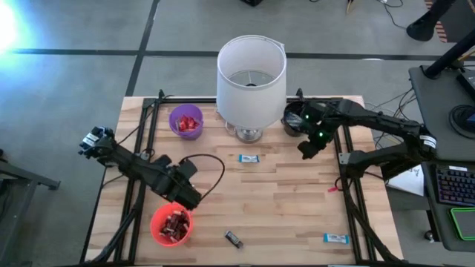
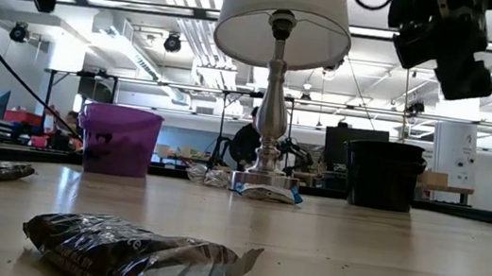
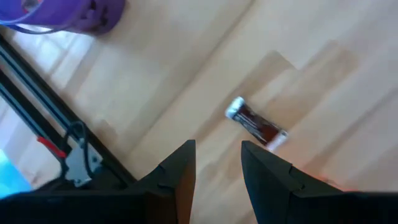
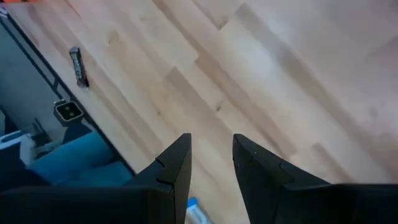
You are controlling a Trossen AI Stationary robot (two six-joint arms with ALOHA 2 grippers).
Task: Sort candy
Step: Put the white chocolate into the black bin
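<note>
Four candies lie flat on the wood. One is a light blue-and-white bar (image 1: 249, 158) in front of the lamp, also in the low view (image 2: 267, 191). A dark bar (image 1: 234, 238) (image 2: 130, 256) lies near the near edge, and a second blue-and-white bar (image 1: 335, 238) lies near the right corner. My left gripper (image 1: 189, 195) hangs open above the table, just beyond the red cup's far rim. In its wrist view another dark bar with silver ends (image 3: 256, 123) lies past the fingertips (image 3: 217, 158). My right gripper (image 1: 308, 146) (image 4: 211, 155) is open and raised beside the black cup, with nothing between its fingers.
A white-shaded lamp (image 1: 251, 81) stands at the middle of the far edge. A purple cup (image 1: 186, 121) to its left holds red candy. A black cup (image 1: 295, 119) stands to its right. A red cup (image 1: 172, 225) near the left corner holds dark candy. Black frame rails run along both sides.
</note>
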